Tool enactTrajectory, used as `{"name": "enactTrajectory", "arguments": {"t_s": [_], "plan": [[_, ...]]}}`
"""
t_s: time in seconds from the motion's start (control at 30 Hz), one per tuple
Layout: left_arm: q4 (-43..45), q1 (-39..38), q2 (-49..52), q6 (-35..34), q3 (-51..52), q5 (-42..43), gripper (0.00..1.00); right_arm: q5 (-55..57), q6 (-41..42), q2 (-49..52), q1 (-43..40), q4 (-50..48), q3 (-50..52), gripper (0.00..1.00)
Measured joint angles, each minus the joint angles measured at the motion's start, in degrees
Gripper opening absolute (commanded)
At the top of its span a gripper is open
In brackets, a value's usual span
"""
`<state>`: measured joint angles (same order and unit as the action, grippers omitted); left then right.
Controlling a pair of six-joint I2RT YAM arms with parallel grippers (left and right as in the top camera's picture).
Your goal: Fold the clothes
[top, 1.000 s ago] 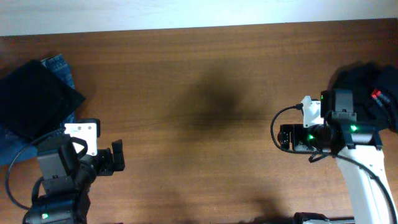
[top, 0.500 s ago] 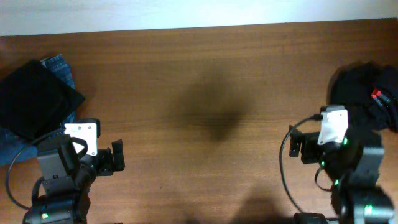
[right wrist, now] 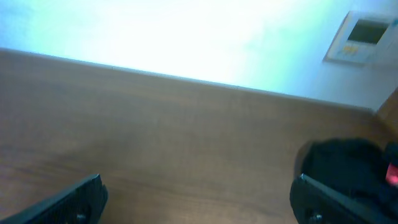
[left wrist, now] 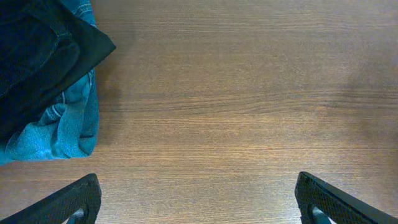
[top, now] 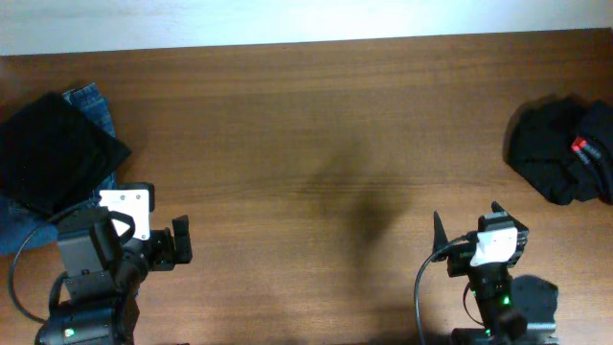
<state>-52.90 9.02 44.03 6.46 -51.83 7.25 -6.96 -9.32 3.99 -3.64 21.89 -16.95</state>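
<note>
A folded black garment lies at the far left of the table on blue denim; it also shows in the left wrist view. A crumpled black garment with a small red label lies at the far right and shows blurred in the right wrist view. My left gripper is open and empty near the front left, apart from the folded pile; it shows open in the left wrist view. My right gripper is open and empty at the front right, well short of the crumpled garment; it shows open in the right wrist view.
The wooden table runs back to a white wall. The blue denim sticks out under the folded black garment. A wall panel shows in the right wrist view.
My right arm has risen a little and turned, and now points away from the front. The left arm and both garments have not moved.
</note>
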Motion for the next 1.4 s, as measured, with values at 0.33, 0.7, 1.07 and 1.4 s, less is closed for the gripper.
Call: {"name": "enactTrajectory", "arguments": {"t_s": [0.33, 0.7, 1.07, 1.4], "plan": [[0.02, 0.0, 0.0, -0.02, 0.0, 0.0, 0.99, 0.11, -0.92, -3.21, 0.0, -20.83, 12.0, 0.99], [0.02, 0.0, 0.0, 0.0, 0.0, 0.0, 0.99, 0.72, -1.27, -3.1, 0.0, -18.32, 16.37, 0.99], [0.02, 0.0, 0.0, 0.0, 0.0, 0.0, 0.99, 0.74, -1.25, -3.1, 0.0, -18.34, 16.37, 0.99], [0.02, 0.0, 0.0, 0.0, 0.0, 0.0, 0.99, 0.74, -1.22, -3.1, 0.0, -18.34, 16.37, 0.99]]}}
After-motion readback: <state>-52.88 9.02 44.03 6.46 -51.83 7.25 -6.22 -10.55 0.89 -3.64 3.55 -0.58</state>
